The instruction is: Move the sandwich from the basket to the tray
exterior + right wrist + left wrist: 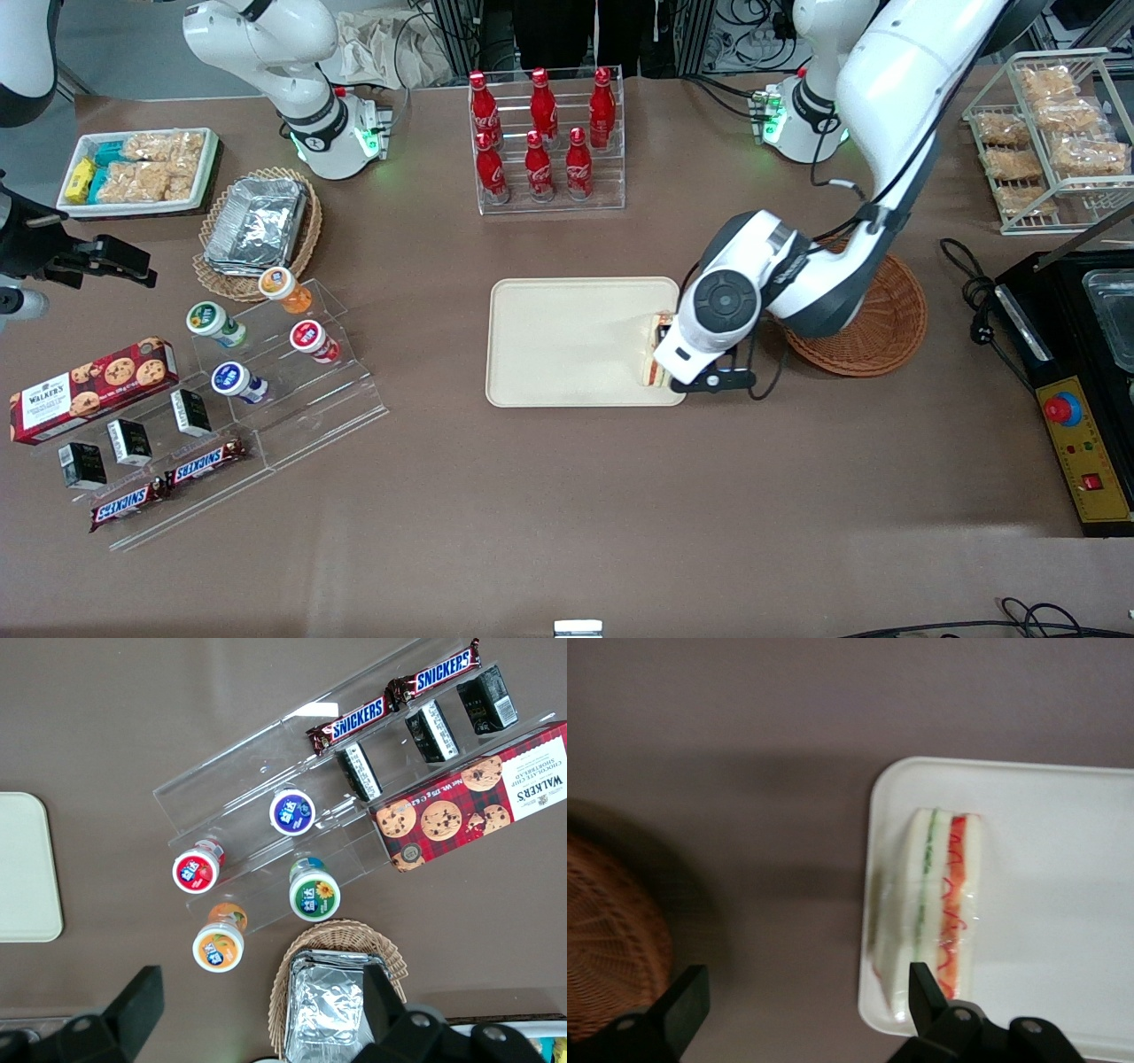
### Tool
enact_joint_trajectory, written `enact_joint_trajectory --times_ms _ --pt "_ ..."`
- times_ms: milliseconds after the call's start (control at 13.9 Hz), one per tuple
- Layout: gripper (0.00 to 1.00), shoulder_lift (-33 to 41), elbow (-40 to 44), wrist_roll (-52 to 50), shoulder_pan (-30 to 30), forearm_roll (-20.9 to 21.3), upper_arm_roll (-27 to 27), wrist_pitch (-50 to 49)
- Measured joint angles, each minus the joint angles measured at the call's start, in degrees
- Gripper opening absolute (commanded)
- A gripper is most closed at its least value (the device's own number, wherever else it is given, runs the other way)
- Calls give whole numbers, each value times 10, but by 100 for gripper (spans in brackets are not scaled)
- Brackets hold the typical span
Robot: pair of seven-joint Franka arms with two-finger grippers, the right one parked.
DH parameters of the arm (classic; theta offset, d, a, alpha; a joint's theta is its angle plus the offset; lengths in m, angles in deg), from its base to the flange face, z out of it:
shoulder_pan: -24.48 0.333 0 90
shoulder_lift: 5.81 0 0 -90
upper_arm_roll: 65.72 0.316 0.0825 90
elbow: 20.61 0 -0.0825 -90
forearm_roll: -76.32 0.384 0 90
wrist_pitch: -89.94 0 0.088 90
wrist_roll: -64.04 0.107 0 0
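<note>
1. Front view: the sandwich [656, 356] lies on the tray [567, 341], at the tray's edge nearest the basket [886, 323], with its long axis running along that edge.
2. Left wrist view: the sandwich [937, 908] shows its cut face upward, with green and orange-red filling stripes running lengthwise between pale bread layers; it sits just inside the tray's [1063, 850] rim.
3. The end effector [806, 997] hangs above the sandwich end of the tray with its fingers spread wide and nothing between them; 1 fingertip [924, 988] is over the sandwich's end, the other [691, 992] is over the bare surface [762, 744] near the basket [607, 930].
4. In the front view the end effector [700, 377] is plainly visible at the end of the arm's wrist.
5. Readable writing: a red "WALKER'S" cookie box [89, 388] and 2 "SNICKERS" bars [168, 483] on a clear stepped stand.
6. A clear rack holds 6 red bottles [540, 133].
7. A tan wicker basket holds foil containers [257, 221]; a white tray holds snack packets [142, 168].
</note>
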Motion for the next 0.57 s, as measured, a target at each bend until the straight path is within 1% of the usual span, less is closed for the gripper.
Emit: enact_joint_trajectory --times_ms 359,575 --pt "100 48 0 55 43 -1 1 -55" --pt "100 84 -1 124 76 -1 8 -88"
